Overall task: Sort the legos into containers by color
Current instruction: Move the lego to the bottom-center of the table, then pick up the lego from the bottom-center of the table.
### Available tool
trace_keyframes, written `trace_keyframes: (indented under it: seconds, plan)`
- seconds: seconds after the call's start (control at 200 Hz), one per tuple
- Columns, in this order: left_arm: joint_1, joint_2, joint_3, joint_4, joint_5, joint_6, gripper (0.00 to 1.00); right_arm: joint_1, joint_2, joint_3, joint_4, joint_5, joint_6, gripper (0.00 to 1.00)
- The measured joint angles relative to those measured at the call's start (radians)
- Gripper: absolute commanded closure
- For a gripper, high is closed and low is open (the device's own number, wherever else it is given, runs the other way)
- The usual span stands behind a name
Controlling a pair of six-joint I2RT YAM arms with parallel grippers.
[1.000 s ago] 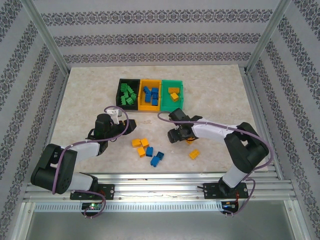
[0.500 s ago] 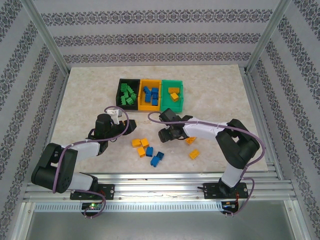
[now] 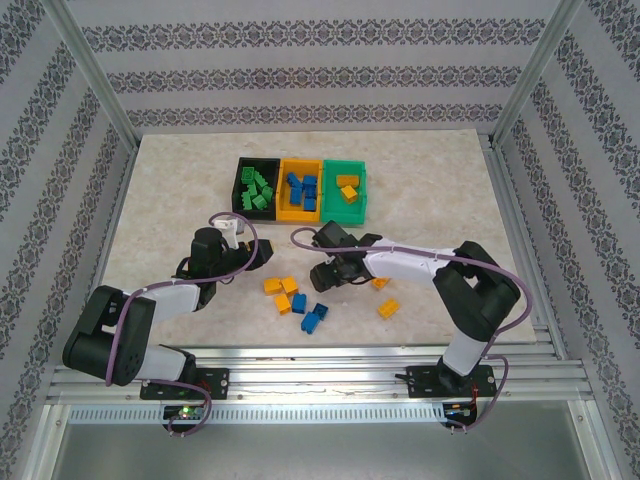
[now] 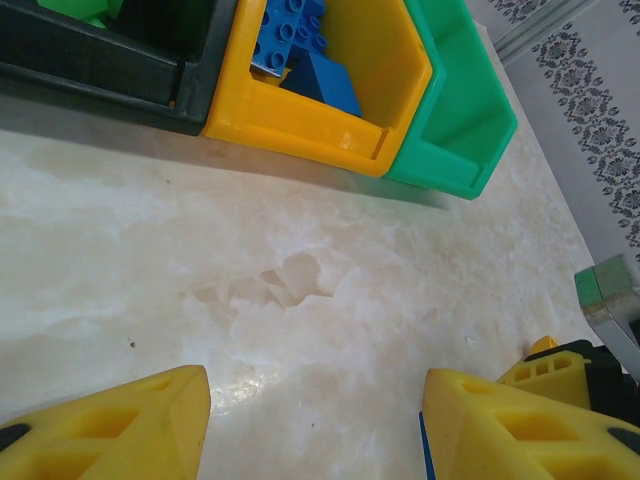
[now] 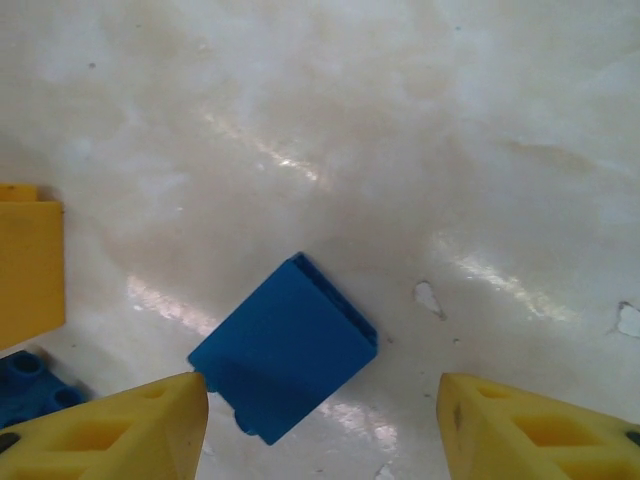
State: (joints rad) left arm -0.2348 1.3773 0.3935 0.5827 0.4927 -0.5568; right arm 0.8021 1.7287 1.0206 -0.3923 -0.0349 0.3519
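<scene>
The containers stand in a row at the back: black [image 3: 256,188] with green legos, orange-yellow [image 3: 301,190] with blue legos [image 4: 300,50], green [image 3: 348,190] with orange ones. Loose orange legos [image 3: 282,290] and blue legos [image 3: 312,316] lie in a cluster at the front middle, and two more orange ones [image 3: 388,308] lie to its right. My right gripper [image 3: 320,276] hovers open over a smooth-sided blue brick [image 5: 285,345]; in its wrist view, that gripper [image 5: 320,425] has the brick between its fingers, close to the left one. My left gripper [image 4: 315,425] is open and empty above bare table, facing the bins.
An orange brick [image 5: 28,260] and a studded blue brick [image 5: 30,385] lie just left of the right gripper's left finger. Metal frame posts and patterned walls close in the marble table [image 3: 440,190]. Bare table lies left and right of the bins.
The right arm has swung leftwards from near the two orange bricks to over the central cluster. The left arm has not moved.
</scene>
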Motion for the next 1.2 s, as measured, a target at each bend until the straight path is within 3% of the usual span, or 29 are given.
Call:
trace_keyframes:
  seconds: [0.415,0.655,0.929,1.204]
  plan:
    - [0.0,0.0,0.002,0.0,0.0,0.0,0.42,0.018,0.095,0.049,-0.001,0.017,-0.002,0.36]
    - [0.0,0.0,0.004,0.0,0.0,0.0,0.42,0.032,0.113,0.083,-0.039,0.058,0.019,0.5]
    - [0.0,0.004,0.005,0.0,0.0,0.0,0.42,0.031,0.114,0.104,-0.061,0.051,0.014,0.52]
    - [0.0,0.004,0.006,0.0,0.0,0.0,0.42,-0.033,0.157,0.328,-0.047,0.018,-0.023,0.52]
